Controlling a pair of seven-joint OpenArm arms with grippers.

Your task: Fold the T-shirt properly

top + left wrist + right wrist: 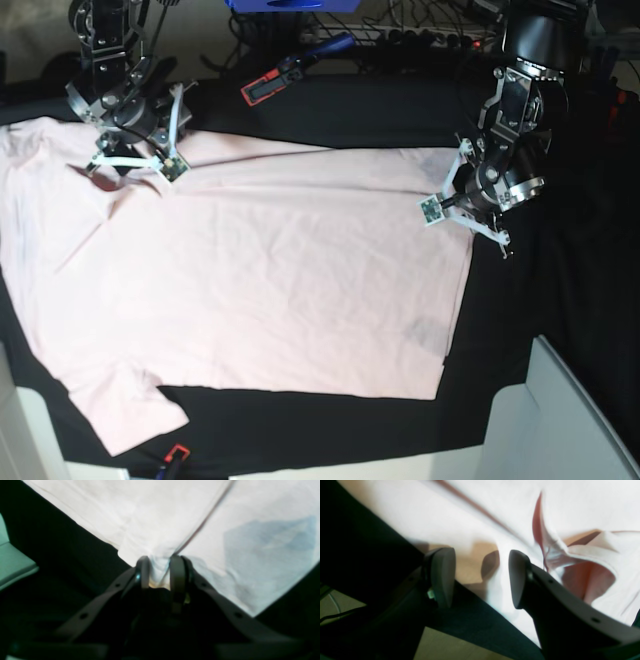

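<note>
Blurring T-shirt point(175, 517) folds, left pincer point(160, 570) pinching hem, print faint

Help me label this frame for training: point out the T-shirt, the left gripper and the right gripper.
T-shirt point(270, 270): base view, middle of the spread body.
left gripper point(160, 566): left wrist view, between fingertips pinching cloth.
right gripper point(481, 576): right wrist view, gap between parted fingertips.

no readable text, labels, brands or numbers anywhere
</note>
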